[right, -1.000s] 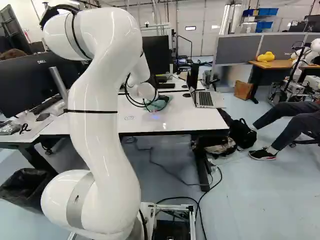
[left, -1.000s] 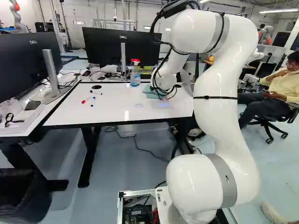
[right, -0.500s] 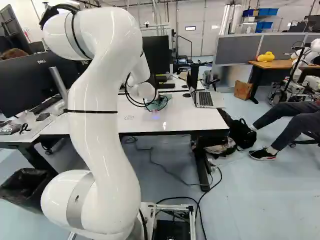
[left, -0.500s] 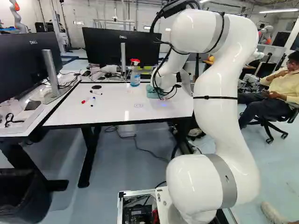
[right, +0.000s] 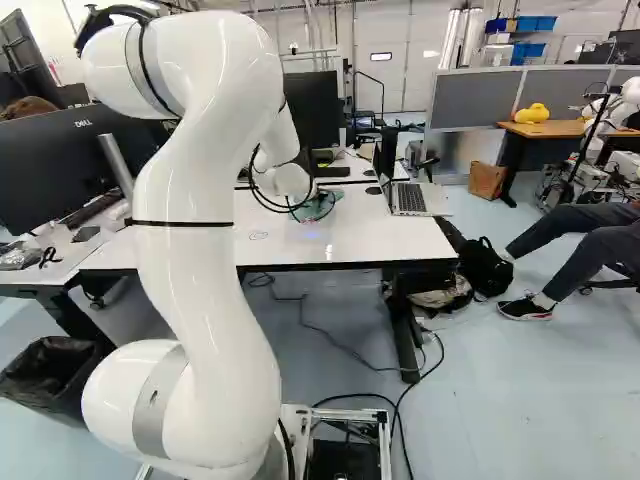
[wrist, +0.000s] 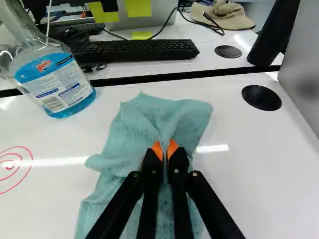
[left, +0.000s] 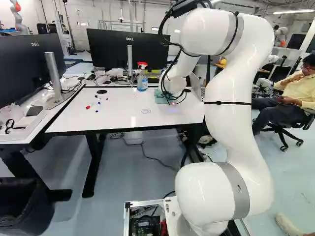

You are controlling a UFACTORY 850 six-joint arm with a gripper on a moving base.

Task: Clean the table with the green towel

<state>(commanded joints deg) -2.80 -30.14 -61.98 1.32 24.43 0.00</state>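
Mostly hidden behind the wrist and its cables, my gripper (left: 172, 100) is low over the white table (left: 118, 118) in the left base view. In the wrist view the gripper (wrist: 165, 152) has its orange pads nearly together, pinching a raised fold of the green towel (wrist: 144, 122). The rest of the towel lies crumpled on the table, spreading ahead of, beside and under the fingers. A red spiral mark (wrist: 17, 162) is drawn on the table, off to the spray bottle's side of the towel.
A spray bottle (wrist: 65, 82) of blue liquid stands near the towel. Small pens (left: 88, 106) lie farther along the table. An open laptop (right: 410, 198) is beside the arm's far end. Monitors (left: 130, 49) and a keyboard (wrist: 134, 51) stand beyond; another robot (right: 615, 110) is farther off.
The towel has drawn in closer around the gripper, its edge pulling away from the spray bottle's side. The arm has shifted only slightly. The base has not moved.
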